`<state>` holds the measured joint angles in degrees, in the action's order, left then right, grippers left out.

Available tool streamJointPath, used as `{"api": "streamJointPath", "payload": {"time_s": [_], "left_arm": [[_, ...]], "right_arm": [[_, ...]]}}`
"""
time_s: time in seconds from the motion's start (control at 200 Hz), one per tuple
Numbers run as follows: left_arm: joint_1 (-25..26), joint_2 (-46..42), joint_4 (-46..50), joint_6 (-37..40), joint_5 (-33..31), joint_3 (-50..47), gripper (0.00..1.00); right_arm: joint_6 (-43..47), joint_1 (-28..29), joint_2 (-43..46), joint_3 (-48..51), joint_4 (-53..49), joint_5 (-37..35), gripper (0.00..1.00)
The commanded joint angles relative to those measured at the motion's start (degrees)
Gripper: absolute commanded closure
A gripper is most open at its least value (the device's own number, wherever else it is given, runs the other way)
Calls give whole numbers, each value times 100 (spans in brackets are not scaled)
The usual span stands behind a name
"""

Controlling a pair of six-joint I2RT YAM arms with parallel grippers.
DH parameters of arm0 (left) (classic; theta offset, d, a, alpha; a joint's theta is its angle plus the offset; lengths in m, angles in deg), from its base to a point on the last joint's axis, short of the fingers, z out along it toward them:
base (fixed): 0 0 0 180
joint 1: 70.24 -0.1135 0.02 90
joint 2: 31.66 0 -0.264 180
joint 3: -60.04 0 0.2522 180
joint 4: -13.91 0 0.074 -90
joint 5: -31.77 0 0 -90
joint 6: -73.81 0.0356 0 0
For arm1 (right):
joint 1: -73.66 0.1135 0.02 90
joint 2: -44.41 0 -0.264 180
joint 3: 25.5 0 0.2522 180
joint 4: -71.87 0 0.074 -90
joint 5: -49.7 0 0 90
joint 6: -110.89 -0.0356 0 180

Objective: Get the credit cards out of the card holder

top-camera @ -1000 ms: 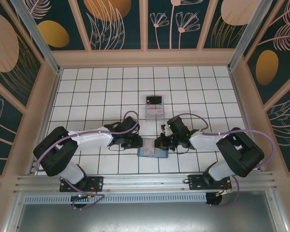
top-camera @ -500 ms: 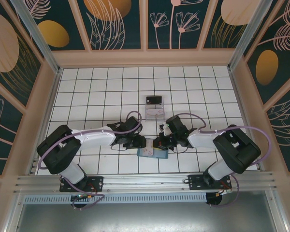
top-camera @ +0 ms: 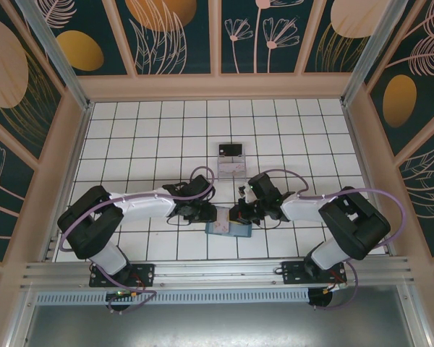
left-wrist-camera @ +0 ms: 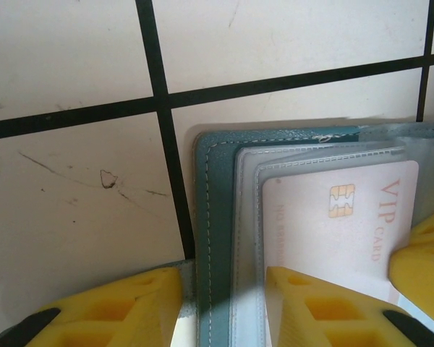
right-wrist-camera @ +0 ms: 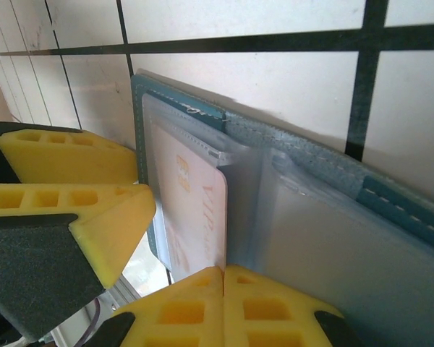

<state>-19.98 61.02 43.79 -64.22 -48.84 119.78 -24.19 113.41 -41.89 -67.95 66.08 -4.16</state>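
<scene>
Top: both arms reach over the card holder (top-camera: 226,229), lower centre of the bench (top-camera: 130,130). Left claw (top-camera: 208,213) is at its upper left edge, right claw (top-camera: 238,214) at its upper right, tips near each other. Finger state unreadable from up here. Dark card (top-camera: 231,150) lies at frame centre, well apart from the holder, right by a clear tray (top-camera: 231,170); in it or just touching it, can't tell

Left wrist: card holder (left-wrist-camera: 208,238) is open, teal cover edge at centre, clear sleeves (left-wrist-camera: 249,217) stacked on it. Pale card (left-wrist-camera: 333,231) with a chip and pinkish "VIP CARD" print is in the front sleeve. Left claw (left-wrist-camera: 224,296) is part open: pads spread at the bottom edge, one over bare bench left of the cover, the other over the card, nothing nipped. A right claw pad shows at the right edge

Right wrist: same pale card (right-wrist-camera: 195,210) seen at a slant, tucked in its sleeve. Right claw (right-wrist-camera: 224,278) is clenched, pads meeting bottom centre right at the card's lower corner; can't tell if card or sleeve is caught between. Left claw fingers (right-wrist-camera: 72,163) at the left edge
</scene>
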Motion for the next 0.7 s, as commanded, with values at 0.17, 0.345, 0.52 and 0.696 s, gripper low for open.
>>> {"api": "streamJointPath", "payload": {"time_s": [0.17,0.345,0.52,0.696], "left_arm": [[-10,338,727,151,-635,-139,61],[-13,85,804,116,-737,-31,61],[-9,-336,1007,154,-635,410,54],[24,-233,989,243,-481,598,47]], "right_arm": [[88,-11,193,118,-200,-120,95],[98,-15,132,105,-180,-90,95],[87,-11,110,96,-150,-68,95],[71,-11,61,91,-89,-38,96]]}}
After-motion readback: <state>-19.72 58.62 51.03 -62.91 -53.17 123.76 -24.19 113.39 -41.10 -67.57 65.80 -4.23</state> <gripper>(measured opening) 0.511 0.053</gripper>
